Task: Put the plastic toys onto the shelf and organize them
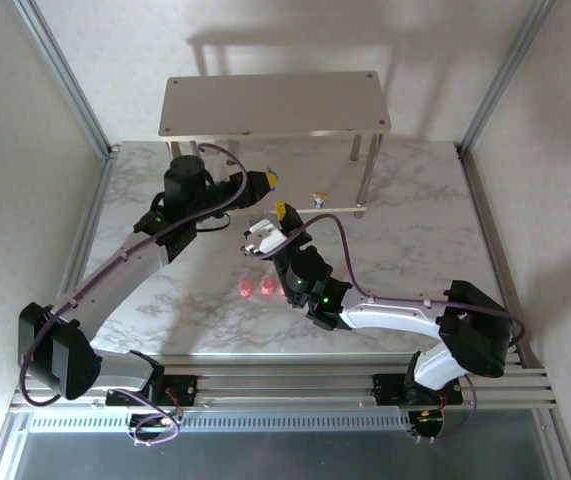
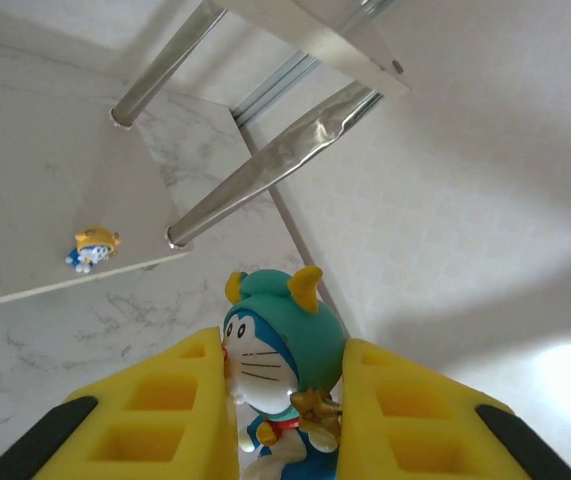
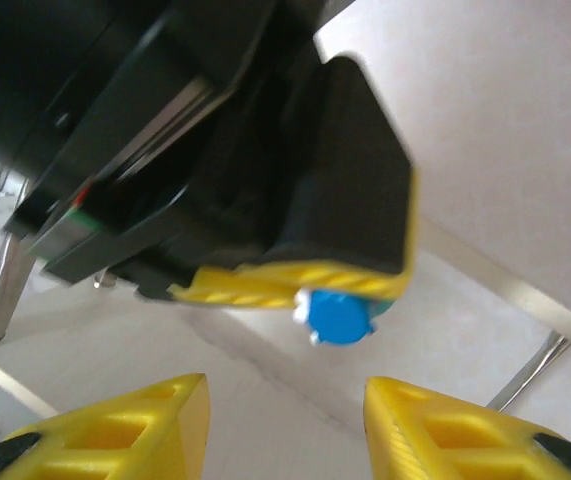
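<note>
The left gripper (image 2: 283, 350) is clamped on a teal-topped figurine (image 2: 270, 365), close to the silver legs of the shelf (image 2: 265, 165). An orange-topped figurine (image 2: 92, 248) stands on the shelf's lower board. The right gripper (image 3: 283, 400), just beside the left one, has its yellow fingers apart with nothing between them, and three pink toys (image 1: 247, 289) lie on the marble table (image 1: 165, 300) near the right arm.

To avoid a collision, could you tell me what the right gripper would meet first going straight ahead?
Probably the left gripper, shut on a blue toy directly ahead of it, though depth is unclear.
</note>
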Motion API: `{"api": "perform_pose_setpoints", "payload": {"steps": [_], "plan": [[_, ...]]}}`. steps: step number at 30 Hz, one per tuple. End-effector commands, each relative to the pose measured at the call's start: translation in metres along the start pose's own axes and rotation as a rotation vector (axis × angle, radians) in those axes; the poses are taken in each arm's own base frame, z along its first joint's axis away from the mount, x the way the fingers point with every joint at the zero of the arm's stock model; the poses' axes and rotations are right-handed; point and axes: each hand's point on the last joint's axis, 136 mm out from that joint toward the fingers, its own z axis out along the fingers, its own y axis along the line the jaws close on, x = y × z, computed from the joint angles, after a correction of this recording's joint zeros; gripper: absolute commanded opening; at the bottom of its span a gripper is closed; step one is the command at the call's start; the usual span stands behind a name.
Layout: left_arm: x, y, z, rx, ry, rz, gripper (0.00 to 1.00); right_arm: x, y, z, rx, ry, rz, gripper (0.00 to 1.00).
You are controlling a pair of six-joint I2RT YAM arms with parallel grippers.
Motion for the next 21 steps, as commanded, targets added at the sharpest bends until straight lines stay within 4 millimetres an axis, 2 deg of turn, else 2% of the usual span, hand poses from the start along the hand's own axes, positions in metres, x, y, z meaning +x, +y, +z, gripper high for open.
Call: {"api": "perform_pose_setpoints", "payload": {"steps": [1, 10, 12, 14, 16, 19, 21], "plan": [[0.005, -0.012, -0.008, 0.048, 0.004, -0.006, 0.16, -0.029, -0.016, -0.001, 0.051, -0.062, 0.037, 0.44], [0.006, -0.024, -0.013, 0.117, -0.005, -0.029, 0.17, -0.042, 0.005, 0.0, -0.051, -0.095, 0.0, 0.44], [0.003, -0.028, -0.013, 0.129, -0.012, -0.028, 0.17, -0.042, 0.012, -0.002, -0.097, -0.087, 0.014, 0.45], [0.001, -0.03, -0.014, 0.133, -0.018, -0.023, 0.17, -0.043, 0.01, -0.004, -0.11, -0.082, 0.049, 0.49], [0.002, -0.026, -0.013, 0.111, -0.011, -0.014, 0.17, -0.046, -0.005, -0.011, -0.105, -0.071, 0.124, 0.5], [0.016, -0.014, -0.008, 0.054, 0.01, 0.008, 0.16, -0.044, -0.041, -0.026, -0.095, -0.001, 0.226, 0.52], [0.033, -0.001, -0.003, -0.013, 0.028, 0.041, 0.16, -0.023, -0.07, -0.034, -0.077, 0.144, 0.282, 0.53]]}}
